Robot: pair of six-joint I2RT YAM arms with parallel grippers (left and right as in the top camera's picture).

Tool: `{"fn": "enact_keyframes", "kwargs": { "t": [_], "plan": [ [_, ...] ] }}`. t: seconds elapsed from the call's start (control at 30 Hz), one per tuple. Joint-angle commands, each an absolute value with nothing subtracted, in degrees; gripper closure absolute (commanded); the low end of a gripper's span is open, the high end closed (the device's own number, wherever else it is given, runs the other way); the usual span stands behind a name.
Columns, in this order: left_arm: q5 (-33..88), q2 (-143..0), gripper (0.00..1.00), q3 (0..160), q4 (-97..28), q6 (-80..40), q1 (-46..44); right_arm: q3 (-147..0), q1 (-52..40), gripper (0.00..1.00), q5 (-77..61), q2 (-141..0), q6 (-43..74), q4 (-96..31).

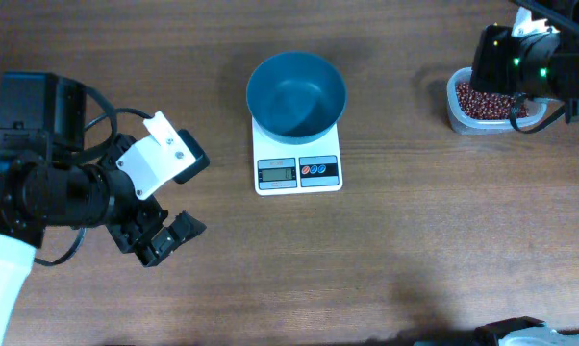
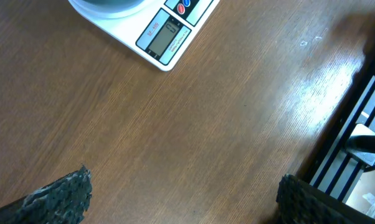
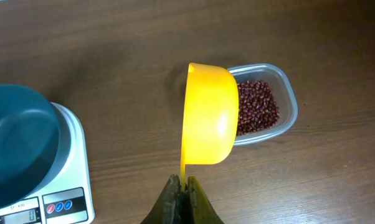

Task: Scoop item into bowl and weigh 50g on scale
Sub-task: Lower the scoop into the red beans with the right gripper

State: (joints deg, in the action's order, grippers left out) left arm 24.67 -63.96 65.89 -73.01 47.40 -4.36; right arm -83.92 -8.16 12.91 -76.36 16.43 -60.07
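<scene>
On the wooden bench (image 1: 415,250) we are seeing room around bowl (image 1: 296,93) and scale (image 1: 297,171); left claw (image 1: 166,234) gaping, right claw (image 3: 182,196) clamping a scoop (image 3: 209,115) on edge, mouth leftward, beside the beans (image 3: 257,107).

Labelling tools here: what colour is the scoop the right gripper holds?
Bright yellow scoop, clearest in the right wrist view.

- Loads of bare tabletop (image 1: 405,221) lay between the scale (image 1: 297,171) and the clear tub (image 3: 293,107), nothing in the way.
- Over the tub, the yellow scoop (image 3: 209,115) blocked part of its opening.
</scene>
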Motion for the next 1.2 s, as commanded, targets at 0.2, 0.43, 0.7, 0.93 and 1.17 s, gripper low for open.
{"fn": "enact_keyframes", "kwargs": {
  "t": [0.2,0.43,0.7,0.93,1.17],
  "plan": [
    [25.69,-63.46,0.01,65.71,-73.08,48.07,-4.34,-84.86,-0.08,0.96,12.21,-77.73,-8.73,-66.22],
    [25.69,-63.46,0.01,65.71,-73.08,48.07,-4.34,-84.86,2.07,0.96,16.38,-91.98,-12.01,-60.05],
    [25.67,-63.46,0.01,65.71,-73.08,48.07,-4.34,-84.86,5.32,0.96,19.33,-99.18,-13.28,-54.76],
    [25.67,-63.46,0.01,65.71,-73.08,48.07,-4.34,-84.82,8.29,0.96,16.51,-102.91,-13.19,-54.0],
    [25.67,-63.46,0.01,65.71,-73.08,48.07,-4.32,-84.79,8.91,0.96,16.75,-106.26,-12.29,-51.55]
  ]
}}
